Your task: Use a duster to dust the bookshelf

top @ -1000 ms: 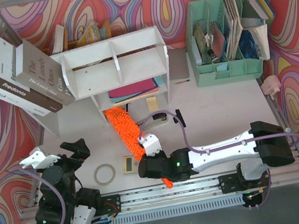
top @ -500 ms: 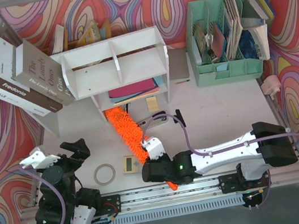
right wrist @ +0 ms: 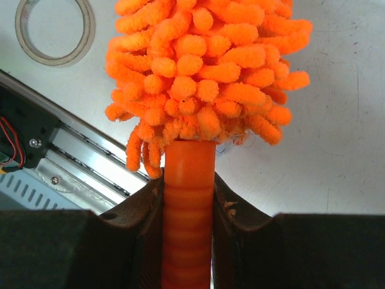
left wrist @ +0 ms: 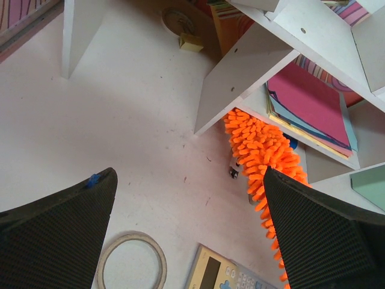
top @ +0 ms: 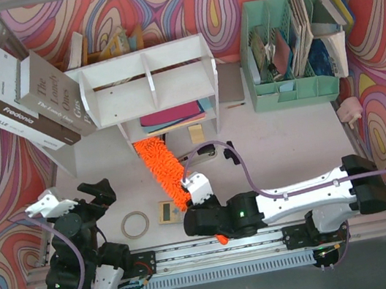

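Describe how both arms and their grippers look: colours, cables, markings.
Both arms have white shells over black joints, with a lilac cable looping along each: left arm, right arm. The left gripper has broad black fingers with mesh-textured pads and a small blue mark on one. The right gripper has plain black fingers.

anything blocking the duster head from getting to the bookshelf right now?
Nothing visible does. The right pincer is shut on the duster handle, and the fluffy tip sits at the lower tier's front edge of the bookshelf. The coloured folders stacked in that tier would likely block a deeper sweep.
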`<state>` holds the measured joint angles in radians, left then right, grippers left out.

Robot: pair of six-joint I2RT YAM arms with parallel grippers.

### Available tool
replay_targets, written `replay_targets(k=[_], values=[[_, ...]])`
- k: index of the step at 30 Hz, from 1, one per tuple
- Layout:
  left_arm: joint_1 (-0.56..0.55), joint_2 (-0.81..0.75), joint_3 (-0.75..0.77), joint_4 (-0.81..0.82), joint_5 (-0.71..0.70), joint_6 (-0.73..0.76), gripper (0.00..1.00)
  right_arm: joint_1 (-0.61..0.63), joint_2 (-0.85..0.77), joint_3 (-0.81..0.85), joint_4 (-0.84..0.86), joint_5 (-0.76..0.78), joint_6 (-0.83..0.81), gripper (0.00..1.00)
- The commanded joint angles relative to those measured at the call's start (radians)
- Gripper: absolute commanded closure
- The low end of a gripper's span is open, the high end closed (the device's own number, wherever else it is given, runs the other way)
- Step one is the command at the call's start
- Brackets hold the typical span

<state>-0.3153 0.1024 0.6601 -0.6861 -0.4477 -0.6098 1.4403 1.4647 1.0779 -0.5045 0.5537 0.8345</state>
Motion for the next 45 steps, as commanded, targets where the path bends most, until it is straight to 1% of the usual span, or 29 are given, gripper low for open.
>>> replay_targets(k=[1,8,11,17,20,25,31,37,40,42,45], values=[[0.004,0.005,0.01,0.002,-0.02,0.0,0.02,0.023,-0.03,0.0,0.046,0.017,-0.023,1.0],[0.004,0.022,0.01,0.002,-0.017,0.002,0.02,0.024,-0.001,-0.11,0.067,-0.035,0.021,1.0],[0.004,0.023,0.01,0.003,-0.015,0.002,0.02,0.024,-0.017,-0.108,0.063,-0.027,0.01,1.0],[0.004,0.024,0.012,0.002,-0.02,0.005,0.02,0.034,-0.088,-0.035,0.008,0.016,-0.066,1.0],[0.004,0.017,0.012,0.002,-0.026,0.005,0.02,0.048,-0.131,-0.063,0.003,-0.004,-0.086,1.0],[0.004,0.013,0.013,0.0,-0.036,0.006,0.02,0.083,-0.205,-0.118,-0.057,-0.03,-0.05,1.0],[0.004,-0.001,0.018,-0.01,-0.068,0.005,0.02,0.137,-0.271,-0.113,-0.186,-0.023,-0.024,1.0],[0.004,-0.037,0.018,-0.022,-0.11,0.002,0.02,0.185,-0.315,-0.13,-0.25,-0.043,-0.027,1.0],[0.004,-0.055,0.018,-0.028,-0.129,0.0,0.01,0.196,-0.34,-0.146,-0.223,-0.076,-0.061,1.0],[0.004,-0.063,0.019,-0.032,-0.141,-0.002,0.02,0.198,-0.35,-0.162,-0.175,-0.098,-0.089,1.0],[0.003,-0.077,0.02,-0.036,-0.152,-0.004,0.02,0.2,-0.336,-0.172,-0.102,-0.091,-0.115,1.0]])
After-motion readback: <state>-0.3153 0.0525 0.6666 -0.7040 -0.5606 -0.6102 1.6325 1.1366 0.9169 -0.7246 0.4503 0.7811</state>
